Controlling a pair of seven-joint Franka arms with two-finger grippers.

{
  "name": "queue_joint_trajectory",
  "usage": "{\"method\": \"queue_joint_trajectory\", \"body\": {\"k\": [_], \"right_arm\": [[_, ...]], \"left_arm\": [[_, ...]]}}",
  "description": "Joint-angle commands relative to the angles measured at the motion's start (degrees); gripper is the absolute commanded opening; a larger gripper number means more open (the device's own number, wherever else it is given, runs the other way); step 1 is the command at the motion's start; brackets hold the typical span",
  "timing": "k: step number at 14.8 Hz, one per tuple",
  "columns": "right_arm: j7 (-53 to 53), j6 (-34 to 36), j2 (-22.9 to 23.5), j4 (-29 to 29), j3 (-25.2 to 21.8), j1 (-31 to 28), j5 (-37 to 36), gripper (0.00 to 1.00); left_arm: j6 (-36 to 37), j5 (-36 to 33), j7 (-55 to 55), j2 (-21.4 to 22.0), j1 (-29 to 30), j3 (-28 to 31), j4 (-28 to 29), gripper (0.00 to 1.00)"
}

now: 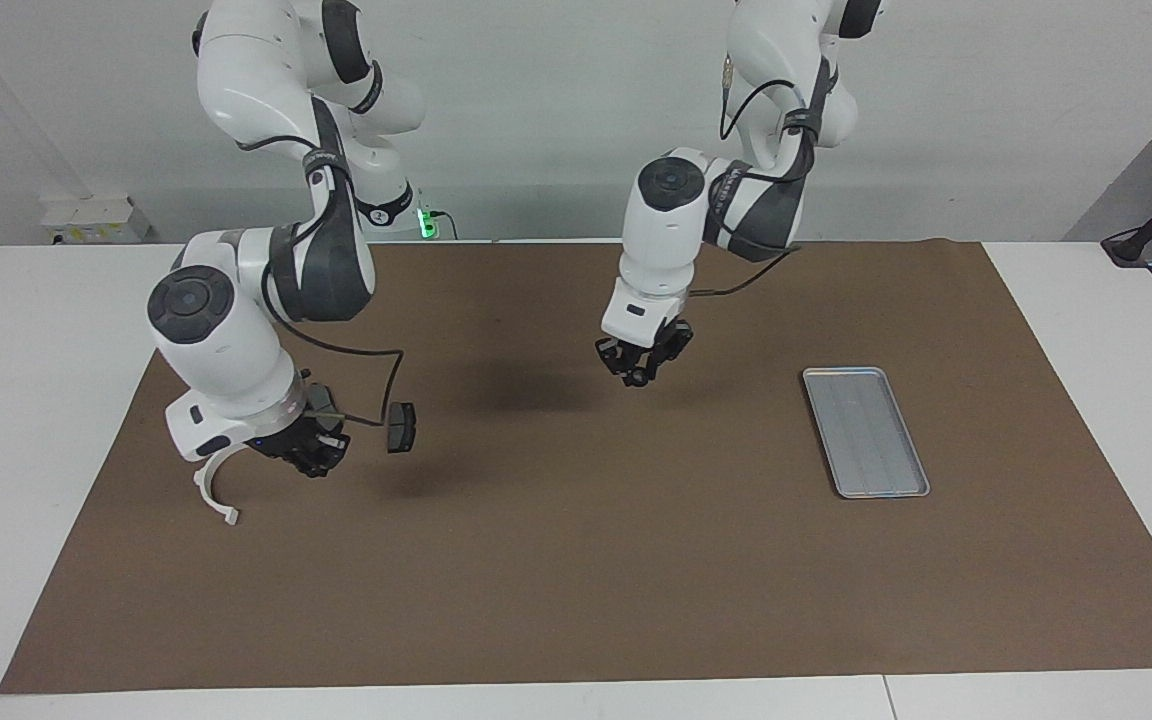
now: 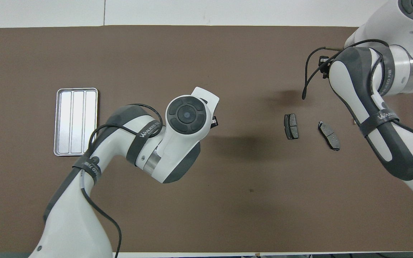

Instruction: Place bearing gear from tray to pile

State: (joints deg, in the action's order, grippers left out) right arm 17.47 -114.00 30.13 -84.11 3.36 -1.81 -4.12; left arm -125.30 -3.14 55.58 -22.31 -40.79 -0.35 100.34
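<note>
The silver-grey tray [image 1: 866,432] lies on the brown mat toward the left arm's end and holds nothing; it also shows in the overhead view [image 2: 76,122]. My left gripper [image 1: 640,372] hangs over the middle of the mat, between tray and pile, shut on a small dark round part, the bearing gear [image 1: 640,379]. In the overhead view its own wrist hides it. The pile lies toward the right arm's end: two dark brake pads [image 2: 291,126] [image 2: 329,135]. My right gripper [image 1: 314,456] holds a white semicircular bracket above the mat, close to one brake pad [image 1: 401,426].
The brown mat [image 1: 576,580] covers most of the white table. The right arm's forearm [image 2: 371,107] spans the mat's end over the pile. A black cable [image 1: 376,360] loops from the right arm's wrist.
</note>
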Motion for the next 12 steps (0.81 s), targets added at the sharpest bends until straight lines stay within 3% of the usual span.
{"method": "queue_joint_trajectory", "body": {"k": [1,4,11,12], "right_arm": [[2.7,-8.0,0.9,-7.2,0.8,-1.2,-1.3,0.0],[5.3,-11.0,3.5,-7.6,0.8,-1.1,-3.3,0.0],[5.6,-12.1,4.1,-8.3,0.8,-0.9,-3.8,0.01],[6.0,-11.9,4.1,-8.3,0.8,-0.9,-3.8,0.32]], "left_arm": [[-4.0,-1.6,1.5,-2.2,-0.5,1.1,0.4,0.0],[-6.9,-1.6,1.5,-2.3,-0.5,1.1,2.4,0.0],[-11.1,-1.7,1.5,-2.3,-0.5,1.1,5.9,0.0],[-11.8,-1.7,1.5,-2.3,-0.5,1.1,6.4,0.0]]}}
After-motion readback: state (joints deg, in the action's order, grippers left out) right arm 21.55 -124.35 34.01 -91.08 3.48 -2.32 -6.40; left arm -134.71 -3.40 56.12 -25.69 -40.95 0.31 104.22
